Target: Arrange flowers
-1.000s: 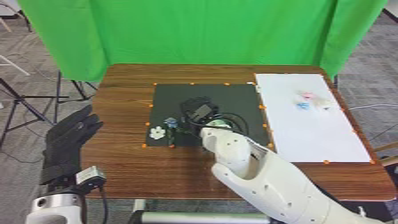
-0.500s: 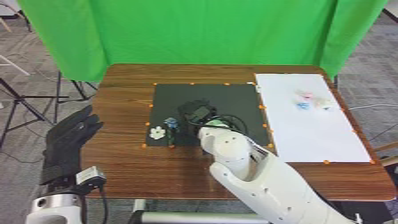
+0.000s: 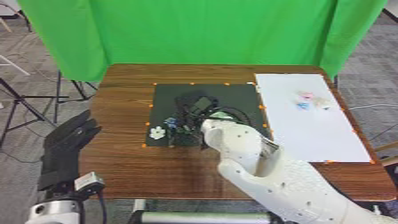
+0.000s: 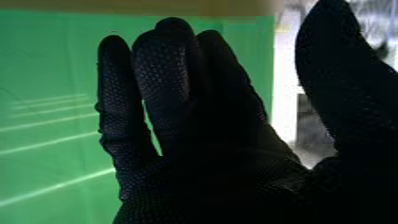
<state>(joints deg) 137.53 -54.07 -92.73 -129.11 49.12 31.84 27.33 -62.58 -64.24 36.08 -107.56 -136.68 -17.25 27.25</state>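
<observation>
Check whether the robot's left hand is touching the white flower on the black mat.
Apart: the head view shows a strip of brown tabletop between the left hand and the white flower.

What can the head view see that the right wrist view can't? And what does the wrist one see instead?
Head view: the brown table, the white flower, the white sheet and the left hand.
Right wrist view: pale stripes across the green, and little dots on the glove up close.
Both: the green curtain and the right hand.
</observation>
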